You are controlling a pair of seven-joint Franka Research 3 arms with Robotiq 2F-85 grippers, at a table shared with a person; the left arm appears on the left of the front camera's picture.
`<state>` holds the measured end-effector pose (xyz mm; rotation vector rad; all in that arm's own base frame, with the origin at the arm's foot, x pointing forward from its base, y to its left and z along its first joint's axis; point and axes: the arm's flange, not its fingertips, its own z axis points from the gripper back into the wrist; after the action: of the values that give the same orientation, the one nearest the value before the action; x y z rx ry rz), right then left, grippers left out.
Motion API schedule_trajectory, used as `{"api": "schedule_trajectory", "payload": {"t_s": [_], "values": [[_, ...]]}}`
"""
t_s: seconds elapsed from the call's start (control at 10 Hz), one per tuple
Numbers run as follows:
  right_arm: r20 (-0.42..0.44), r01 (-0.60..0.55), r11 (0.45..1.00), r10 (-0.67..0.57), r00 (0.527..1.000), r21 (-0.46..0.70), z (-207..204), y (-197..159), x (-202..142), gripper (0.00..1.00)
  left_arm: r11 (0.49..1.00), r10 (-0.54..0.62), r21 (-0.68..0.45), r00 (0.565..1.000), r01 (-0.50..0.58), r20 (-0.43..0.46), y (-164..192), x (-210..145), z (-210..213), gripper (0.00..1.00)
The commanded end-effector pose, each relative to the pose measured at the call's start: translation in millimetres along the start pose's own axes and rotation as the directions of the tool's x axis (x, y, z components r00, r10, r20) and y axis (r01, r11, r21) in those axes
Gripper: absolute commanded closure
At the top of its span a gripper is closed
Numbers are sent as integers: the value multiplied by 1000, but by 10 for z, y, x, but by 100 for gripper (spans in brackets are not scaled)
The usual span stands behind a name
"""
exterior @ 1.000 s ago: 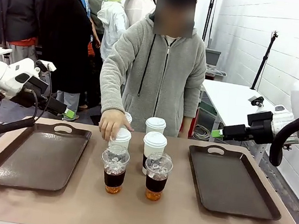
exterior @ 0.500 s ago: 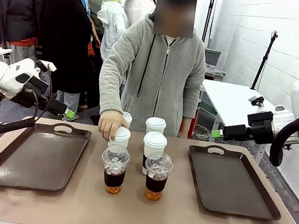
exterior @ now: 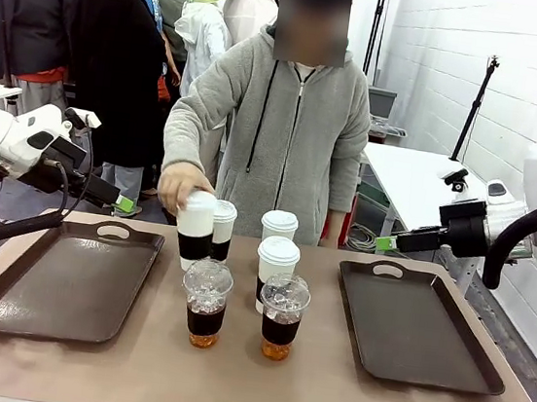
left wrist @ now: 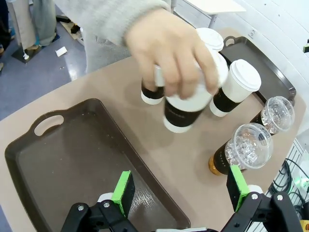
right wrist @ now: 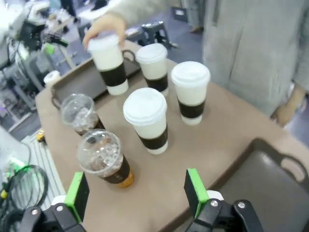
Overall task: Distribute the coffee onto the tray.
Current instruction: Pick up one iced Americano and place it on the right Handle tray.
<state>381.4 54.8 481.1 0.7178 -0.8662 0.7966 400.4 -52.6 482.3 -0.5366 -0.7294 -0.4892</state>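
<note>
Above the table, just right of the left tray (exterior: 68, 279), a person's hand (exterior: 178, 182) holds a white paper cup (exterior: 194, 231) with a dark sleeve. Three more lidded paper cups (exterior: 278, 261) stand mid-table, with two clear iced coffees (exterior: 206, 303) in front of them. My left gripper (exterior: 126, 205) hangs open behind the left tray. In the left wrist view my left gripper (left wrist: 180, 189) looks down on the held cup (left wrist: 186, 108). My right gripper (exterior: 386, 241) stands open behind the right tray (exterior: 415, 327). The right wrist view has my right gripper (right wrist: 136, 193) empty, with the cups (right wrist: 147, 118) ahead of it.
Both dark trays lie flat with nothing on them, handles toward the person. The person in a grey hoodie (exterior: 291, 135) stands at the far edge. A white side table (exterior: 417, 185) is beyond the right tray.
The person's hand has lifted the front-left paper cup off the table and carried it left, toward the left tray. The arms have barely moved.
</note>
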Motion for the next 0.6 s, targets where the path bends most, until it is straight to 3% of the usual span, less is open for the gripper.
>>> {"api": "schedule_trajectory", "payload": {"t_s": [0.0, 0.5], "values": [[67, -146, 983, 139, 988, 108, -103, -102, -200, 0, 1000, -13, -19, 1000, 13, 13, 45, -1, -40, 0], [0, -370, 886, 385, 923, 278, -208, -102, -413, 0, 1000, -13, -19, 1000, 13, 13, 45, -1, -40, 0]]}}
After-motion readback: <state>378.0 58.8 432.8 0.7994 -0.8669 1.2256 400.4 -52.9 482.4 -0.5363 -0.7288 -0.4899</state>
